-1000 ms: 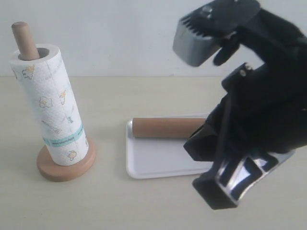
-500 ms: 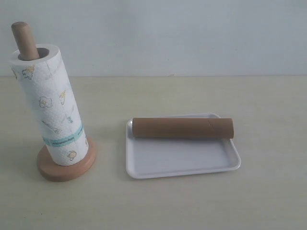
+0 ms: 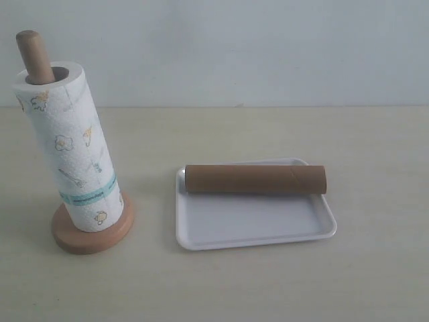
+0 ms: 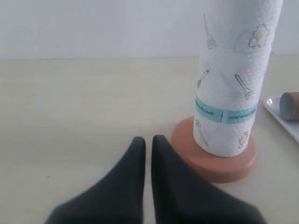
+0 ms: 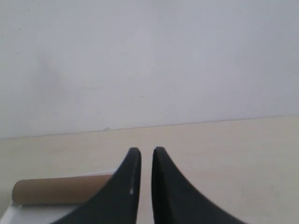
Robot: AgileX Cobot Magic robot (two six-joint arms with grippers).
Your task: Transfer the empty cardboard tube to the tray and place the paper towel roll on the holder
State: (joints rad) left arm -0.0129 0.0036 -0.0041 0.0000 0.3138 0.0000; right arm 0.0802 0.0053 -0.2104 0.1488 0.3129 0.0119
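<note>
The brown empty cardboard tube (image 3: 255,179) lies on its side across the far part of the white tray (image 3: 251,225). The white printed paper towel roll (image 3: 69,154) stands on the wooden holder (image 3: 92,235), whose pole top (image 3: 33,55) pokes out above the roll's core. Neither arm shows in the exterior view. In the left wrist view my left gripper (image 4: 148,140) is shut and empty, a little short of the holder base (image 4: 219,163) and the roll (image 4: 233,79). My right gripper (image 5: 146,151) is shut and empty, with the tube (image 5: 56,189) and tray corner (image 5: 9,215) beside it.
The pale tabletop (image 3: 268,134) runs back to a plain white wall (image 3: 234,47). A tube end (image 4: 290,105) and the tray edge (image 4: 280,119) show at the side of the left wrist view.
Two seconds ago the right arm filled the right side of the exterior view over the tray; it has since left that view. Tube, tray, roll and holder have not moved.
</note>
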